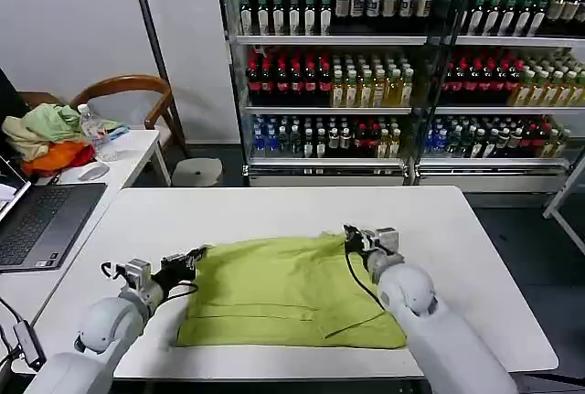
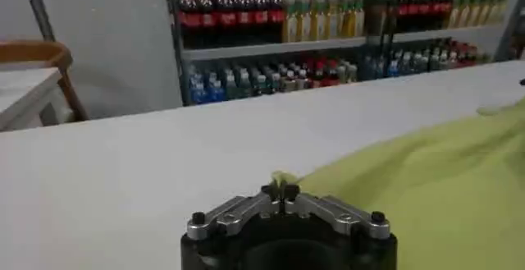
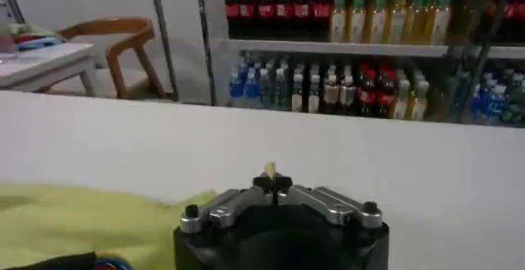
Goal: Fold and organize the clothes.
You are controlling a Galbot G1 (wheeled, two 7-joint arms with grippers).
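On the white tabletop the lime-green T-shirt lies partly folded, with the left claw pinched shut on its far left corner and the right claw pinched shut on its far right corner. Thin and limp, it will probably sag and slide unless held by corners or hems. Each wrist view shows a tuft of cloth between closed tips; the head view shows the whole spread.

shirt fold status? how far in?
Partway. The lime-green T-shirt lies on the white table already folded into a rough rectangle. In hand: left claw and right claw each pinch a far corner. Left: the remaining folds and setting it aside.
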